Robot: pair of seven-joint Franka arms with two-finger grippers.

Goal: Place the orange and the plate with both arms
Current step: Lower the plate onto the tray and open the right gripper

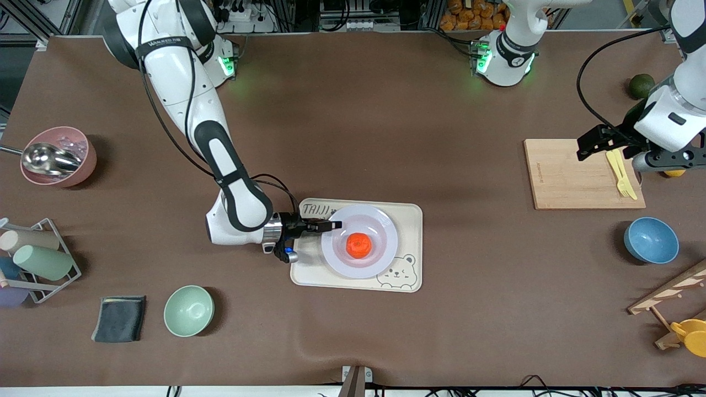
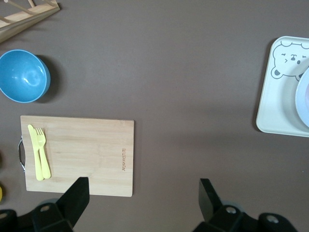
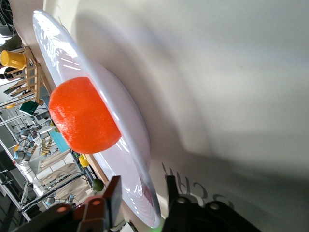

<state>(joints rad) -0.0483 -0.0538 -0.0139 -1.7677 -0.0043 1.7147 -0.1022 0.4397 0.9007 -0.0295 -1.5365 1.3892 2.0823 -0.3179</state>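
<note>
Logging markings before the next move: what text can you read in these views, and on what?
"TAIJI": handwritten on the cream bear tray, at the corner beside the right gripper; more may be hidden.
Engraved mark on the wooden cutting board: too small to read.
Lettering on the right arm's black band: too blurred to read.

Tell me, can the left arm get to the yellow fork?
Probably yes. The left gripper hangs open over the cutting board, and the yellow fork lies bare on the board with nothing covering it.
</note>
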